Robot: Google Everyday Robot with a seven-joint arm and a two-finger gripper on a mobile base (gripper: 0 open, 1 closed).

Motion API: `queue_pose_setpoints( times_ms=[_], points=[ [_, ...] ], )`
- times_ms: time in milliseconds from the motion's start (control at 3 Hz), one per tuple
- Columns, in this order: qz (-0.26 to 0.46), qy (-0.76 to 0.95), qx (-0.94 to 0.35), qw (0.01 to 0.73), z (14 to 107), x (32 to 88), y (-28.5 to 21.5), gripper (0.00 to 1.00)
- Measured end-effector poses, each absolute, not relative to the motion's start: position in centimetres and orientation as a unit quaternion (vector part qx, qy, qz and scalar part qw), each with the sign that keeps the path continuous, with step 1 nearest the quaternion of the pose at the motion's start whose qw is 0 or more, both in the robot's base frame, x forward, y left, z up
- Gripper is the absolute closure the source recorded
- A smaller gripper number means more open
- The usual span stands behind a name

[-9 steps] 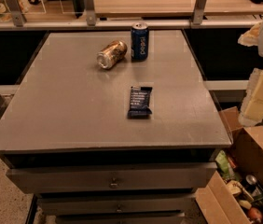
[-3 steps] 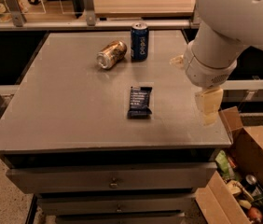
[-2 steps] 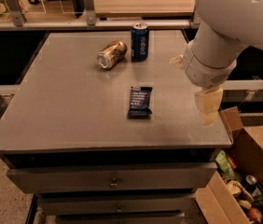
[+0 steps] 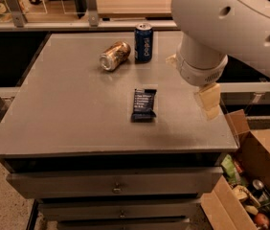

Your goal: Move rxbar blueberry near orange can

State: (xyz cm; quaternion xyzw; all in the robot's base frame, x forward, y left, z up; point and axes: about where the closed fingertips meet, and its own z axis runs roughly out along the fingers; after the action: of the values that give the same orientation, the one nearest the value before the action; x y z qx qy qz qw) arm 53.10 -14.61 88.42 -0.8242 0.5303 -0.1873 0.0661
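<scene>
Gripper (image 4: 208,101) slightly leftward over tabletop (image 4: 68,114)

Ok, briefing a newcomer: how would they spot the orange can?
On the grey table, look toward the far edge, away from the gripper over the right side. The orange can lies on its side, left of the upright blue can.

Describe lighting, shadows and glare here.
Camera view: dim, warm light; the grey tabletop shows no hard glare; the lying orange-gold metal can glints at its silver end; the dark navy rectangular snack bar casts a thin shadow at its near edge; the cream end effector hangs right of it.
</scene>
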Motion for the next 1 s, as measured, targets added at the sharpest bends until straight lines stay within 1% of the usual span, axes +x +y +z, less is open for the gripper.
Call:
queue_pose_setpoints(
  times_ms=[1000],
  points=[
    [-0.205,0.494,-0.843,0.062,88.70,53.50,-14.13,0.00]
  ],
)
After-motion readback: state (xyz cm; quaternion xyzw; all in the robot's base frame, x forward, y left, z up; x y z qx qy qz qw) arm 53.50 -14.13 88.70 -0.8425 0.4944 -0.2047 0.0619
